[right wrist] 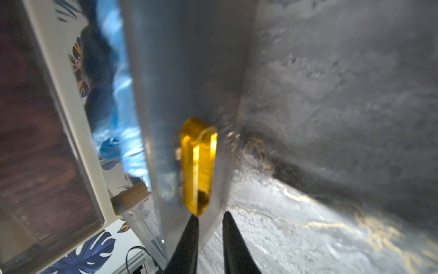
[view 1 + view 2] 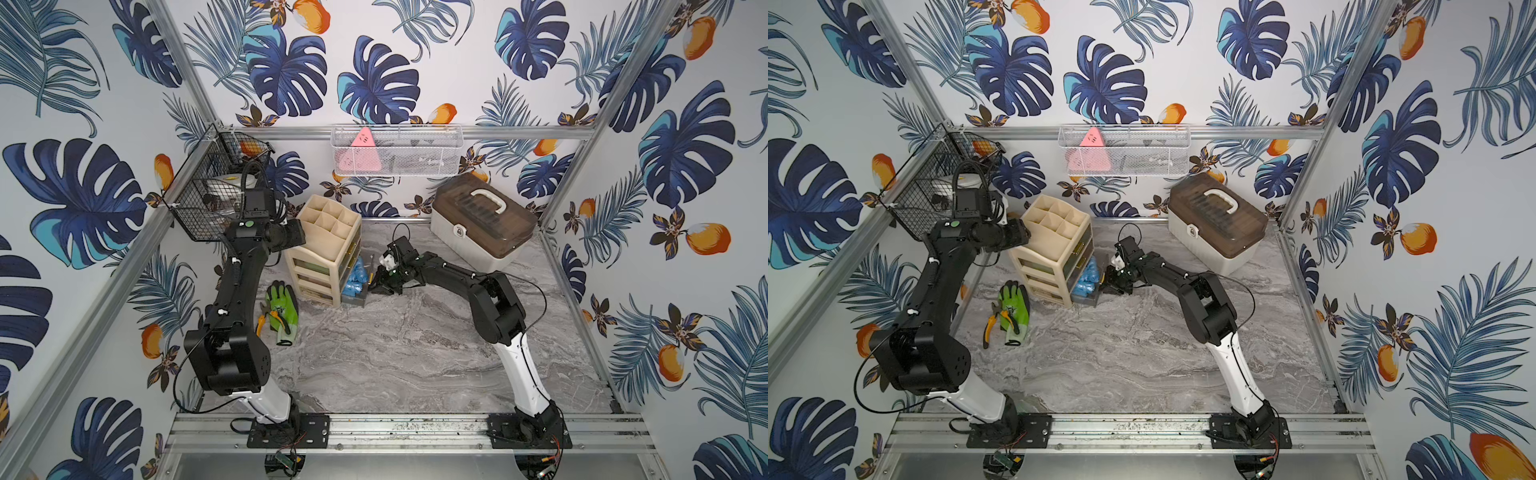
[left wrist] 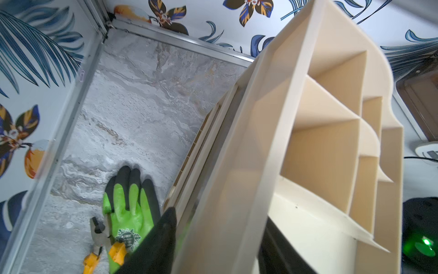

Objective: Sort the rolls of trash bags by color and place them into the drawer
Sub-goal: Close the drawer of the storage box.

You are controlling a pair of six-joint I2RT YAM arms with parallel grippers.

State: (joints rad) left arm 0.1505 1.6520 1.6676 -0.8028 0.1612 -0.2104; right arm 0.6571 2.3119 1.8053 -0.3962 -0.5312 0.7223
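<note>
Though small overhead, amber drawer handle (image 1: 198,166)

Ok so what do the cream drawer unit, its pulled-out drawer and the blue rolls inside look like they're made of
Drawer unit: matte cream plastic, probably moulded; thin even dividers.
Pulled-out drawer: seemingly clear glossy plastic, blue showing through its front; amber see-through handle, likely plastic too.
Blue trash bag rolls: thin plastic film, crinkled with shiny creases.
</note>
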